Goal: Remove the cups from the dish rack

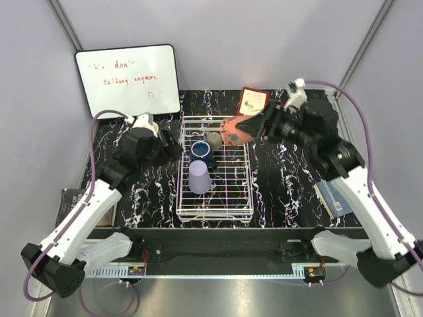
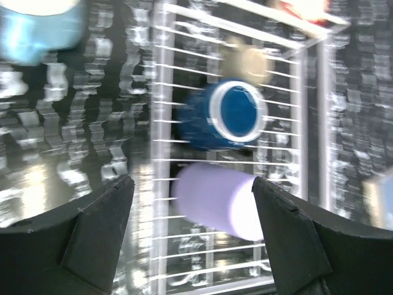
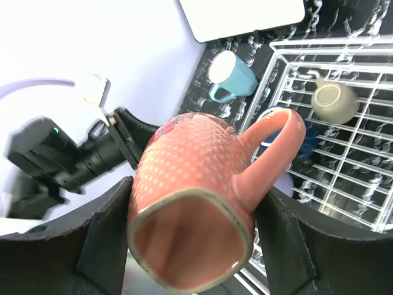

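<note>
The white wire dish rack (image 1: 215, 217) sits mid-table. In it are a lavender tumbler (image 1: 199, 177) upside down, a dark blue mug (image 1: 201, 153) and a grey-beige cup (image 1: 213, 140). My right gripper (image 1: 248, 127) is shut on the salmon mug (image 1: 234, 129) and holds it tilted above the rack's far right corner; the mug fills the right wrist view (image 3: 196, 184). My left gripper (image 1: 173, 144) is open and empty at the rack's left side, the lavender tumbler (image 2: 221, 200) beyond its fingers. A light blue mug (image 3: 232, 75) stands on the table left of the rack.
A whiteboard (image 1: 127, 79) leans at the back left. A red card (image 1: 253, 100) stands behind the rack. A blue book (image 1: 332, 197) lies at the right edge and a dark flat object (image 1: 69, 198) at the left edge.
</note>
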